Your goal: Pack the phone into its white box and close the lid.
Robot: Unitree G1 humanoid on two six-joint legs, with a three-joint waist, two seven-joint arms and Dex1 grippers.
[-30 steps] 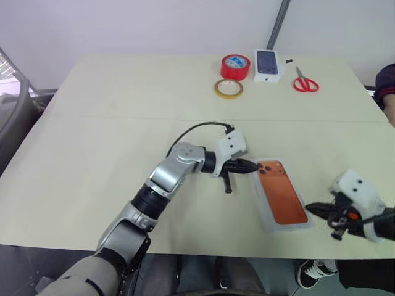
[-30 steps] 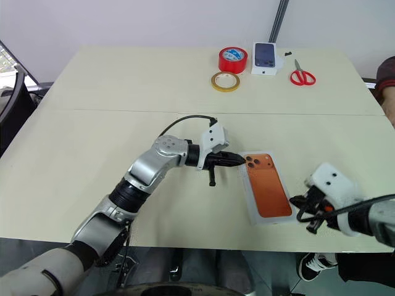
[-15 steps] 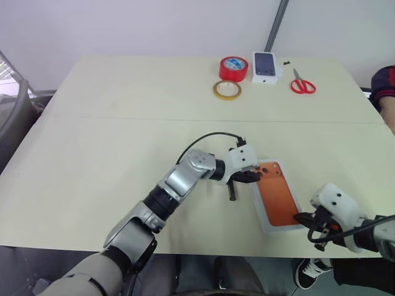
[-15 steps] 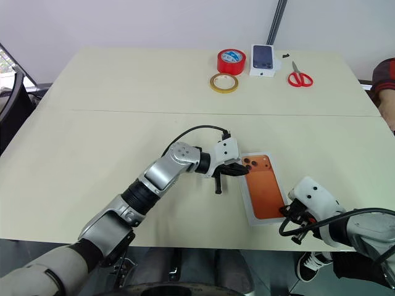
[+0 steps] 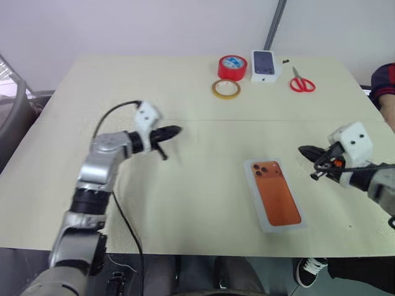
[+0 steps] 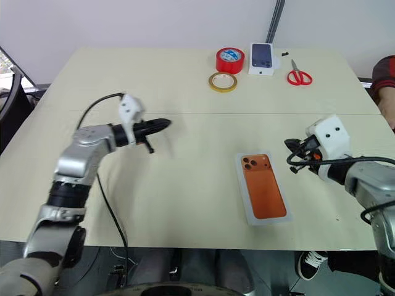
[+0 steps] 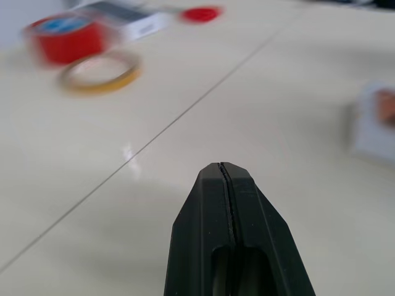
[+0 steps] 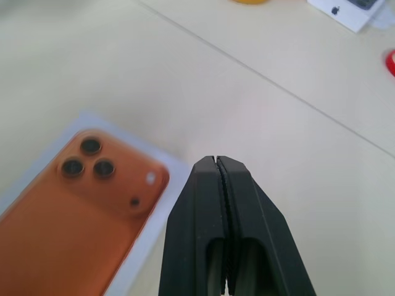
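Note:
The lid (image 5: 274,194), white with an orange phone printed on its face, lies flat on the table toward the front right. It covers the white box, so the box's inside and the phone are hidden. The right wrist view shows the printed lid (image 8: 80,203) to the left of the fingers. My left gripper (image 5: 176,130) is shut and empty. It hovers over bare table well to the left of the lid and points toward it. My right gripper (image 5: 303,150) is also shut and empty, raised to the right of the lid's far end and pointing left.
At the table's far edge stand a red tape roll (image 5: 232,66), a yellow tape ring (image 5: 226,89), a small white box with a dark phone picture (image 5: 263,65) and red scissors (image 5: 302,83). A person's sleeve (image 5: 386,80) shows at the right edge.
My left gripper has swung far to the left, away from the lid's far corner. My right gripper has lifted from the lid's near right corner to beside its far end.

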